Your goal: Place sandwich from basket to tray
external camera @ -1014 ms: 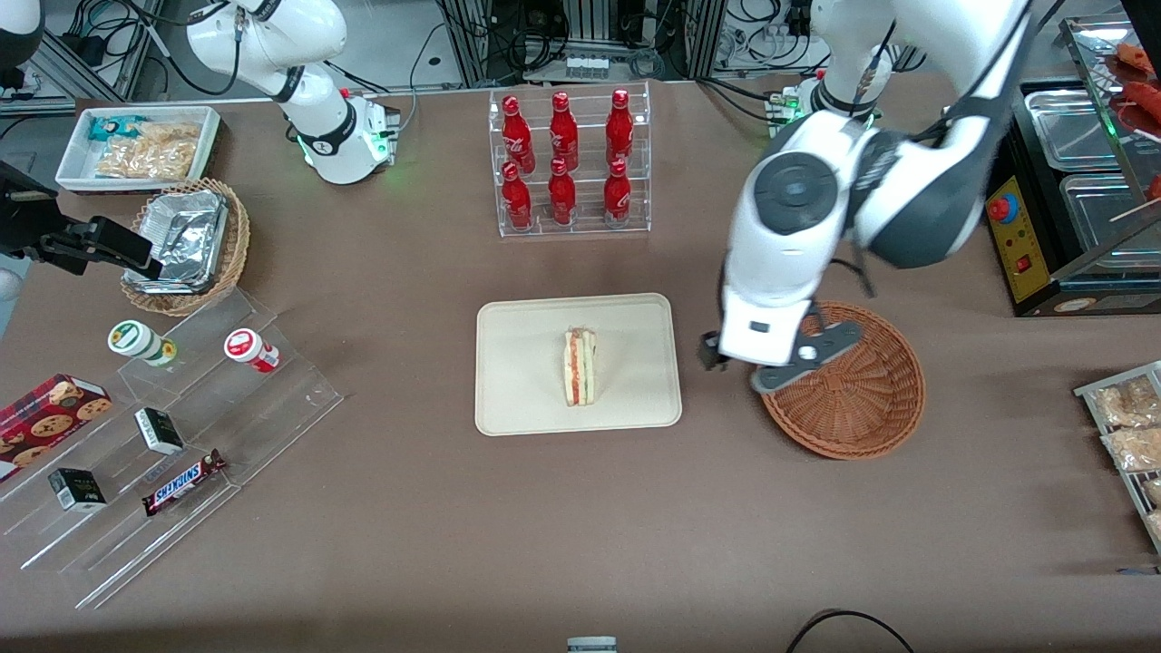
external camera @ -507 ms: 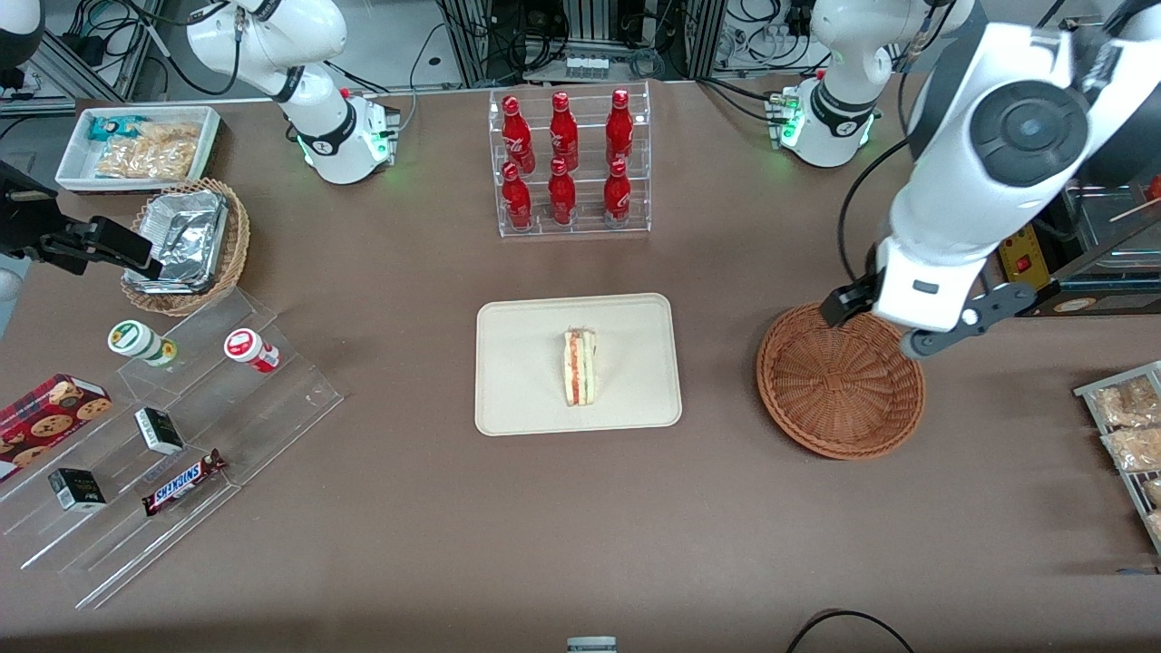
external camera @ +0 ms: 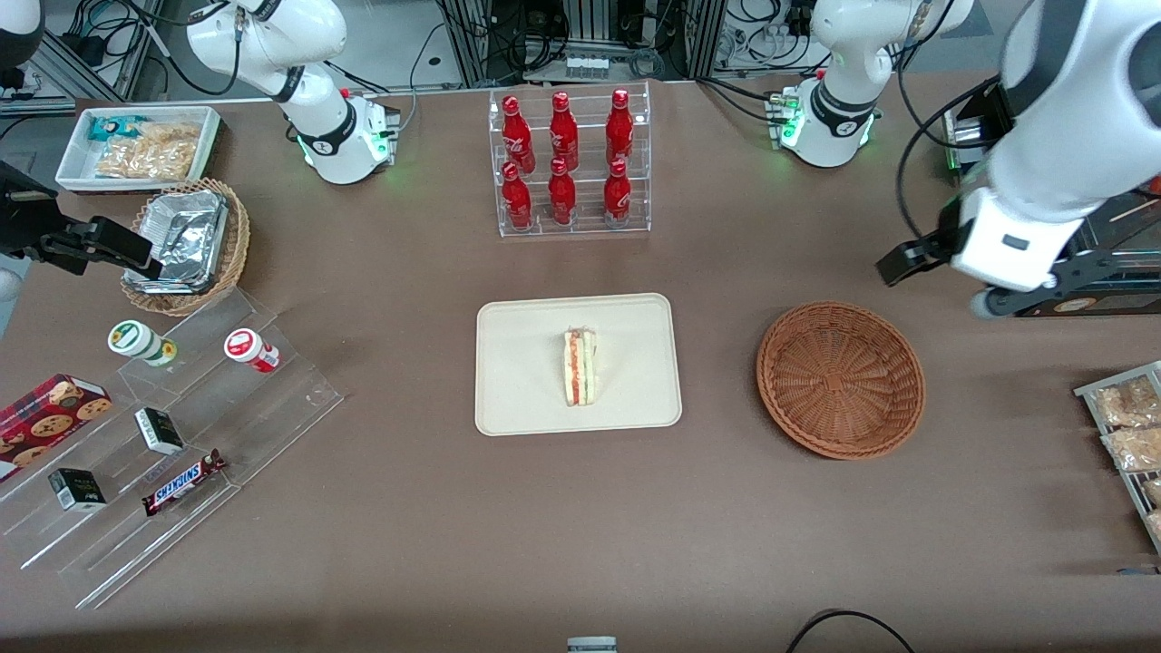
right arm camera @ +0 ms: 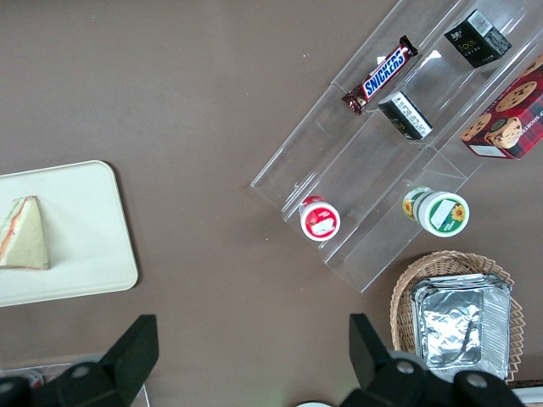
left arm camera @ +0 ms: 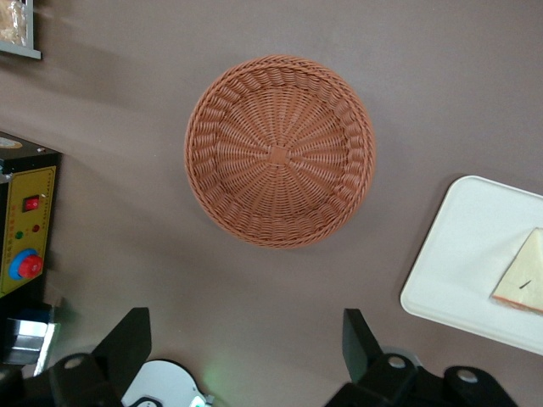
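Observation:
The sandwich point(external camera: 580, 367) stands on its edge on the cream tray point(external camera: 526, 363) at the table's middle, its red and green filling showing. The reddish-brown wicker basket point(external camera: 841, 378) is empty, beside the tray toward the working arm's end. My left gripper point(external camera: 939, 286) is open and empty, raised high above the table, farther from the front camera than the basket and apart from it. In the left wrist view my open gripper point(left arm camera: 244, 348) hangs over bare table, with the basket point(left arm camera: 280, 161), the tray point(left arm camera: 462, 254) and the sandwich point(left arm camera: 524, 284) in sight.
A clear rack of red bottles point(external camera: 567, 163) stands farther back than the tray. A black machine with a yellow panel point(external camera: 1020, 240) is close to my gripper. Snack packets point(external camera: 1125, 422) lie nearer. A clear stepped shelf point(external camera: 163, 426), a foil-tray basket point(external camera: 186, 245) and a white bin point(external camera: 136, 145) are at the parked arm's end.
My gripper has risen and swung away from over the basket toward the working arm's end and farther back. The sandwich, tray and basket have not moved.

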You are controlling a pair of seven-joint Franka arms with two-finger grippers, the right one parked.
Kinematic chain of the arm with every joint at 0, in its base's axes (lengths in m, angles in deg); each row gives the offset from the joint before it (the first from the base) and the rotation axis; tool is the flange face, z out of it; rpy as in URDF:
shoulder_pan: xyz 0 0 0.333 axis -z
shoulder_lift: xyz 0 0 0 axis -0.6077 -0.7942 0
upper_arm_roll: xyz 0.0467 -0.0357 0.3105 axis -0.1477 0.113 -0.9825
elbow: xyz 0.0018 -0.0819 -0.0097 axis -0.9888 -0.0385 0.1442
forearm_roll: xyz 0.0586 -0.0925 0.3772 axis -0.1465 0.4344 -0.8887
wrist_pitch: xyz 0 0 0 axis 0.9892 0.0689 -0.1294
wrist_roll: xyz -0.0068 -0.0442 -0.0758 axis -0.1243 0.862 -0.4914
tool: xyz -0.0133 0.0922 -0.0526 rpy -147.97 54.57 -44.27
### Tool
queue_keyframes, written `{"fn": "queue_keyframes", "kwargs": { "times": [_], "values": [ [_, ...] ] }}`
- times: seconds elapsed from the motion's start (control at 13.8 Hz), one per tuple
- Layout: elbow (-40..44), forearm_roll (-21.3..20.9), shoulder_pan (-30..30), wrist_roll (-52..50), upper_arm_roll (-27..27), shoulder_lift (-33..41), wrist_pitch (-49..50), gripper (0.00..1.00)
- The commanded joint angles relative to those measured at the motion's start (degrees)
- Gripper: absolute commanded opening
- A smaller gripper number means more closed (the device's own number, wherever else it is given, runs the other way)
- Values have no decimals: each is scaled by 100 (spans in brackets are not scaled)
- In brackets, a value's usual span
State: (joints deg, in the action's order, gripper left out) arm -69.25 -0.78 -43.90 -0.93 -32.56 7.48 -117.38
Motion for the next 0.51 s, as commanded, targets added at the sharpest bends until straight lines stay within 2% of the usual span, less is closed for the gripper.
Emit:
{"fn": "queue_keyframes", "kwargs": {
  "times": [0.0, 0.14, 0.43],
  "values": [
    [-376, 218, 550, 771, -938, 480, 140, 99],
    [-745, 219, 551, 1150, -1072, 805, 80, 99],
    [-843, 175, 516, 1784, -1283, 913, 71, 99]
  ]
}}
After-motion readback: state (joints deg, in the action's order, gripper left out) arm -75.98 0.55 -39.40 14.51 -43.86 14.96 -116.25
